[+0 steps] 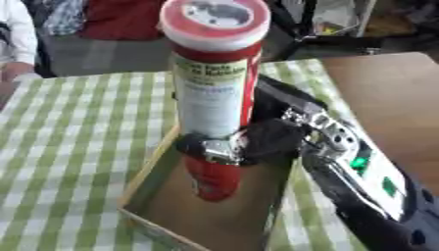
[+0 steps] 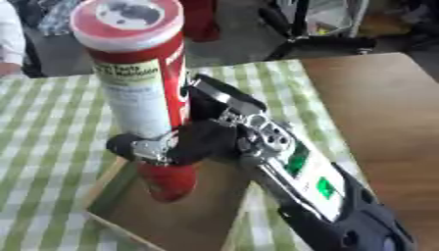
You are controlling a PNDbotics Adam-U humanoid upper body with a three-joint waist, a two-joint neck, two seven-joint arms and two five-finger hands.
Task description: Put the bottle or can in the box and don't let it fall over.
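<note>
The tabletop [image 1: 77,127] wears a green-and-white checked cloth, with bare brown wood along its right edge. An open cardboard box [image 1: 150,169] sits on the cloth toward the near edge, its brown floor showing. The right arm comes in from the near right corner, black with silver joints and green lights on its forearm. A tall red can [image 1: 214,93] with a pale label and a white-rimmed lid hangs nearly upright, its lower end in the air above the box. The right hand [image 2: 202,142] grips the can low on its body, fingers [image 1: 206,147] curled round it.
</note>
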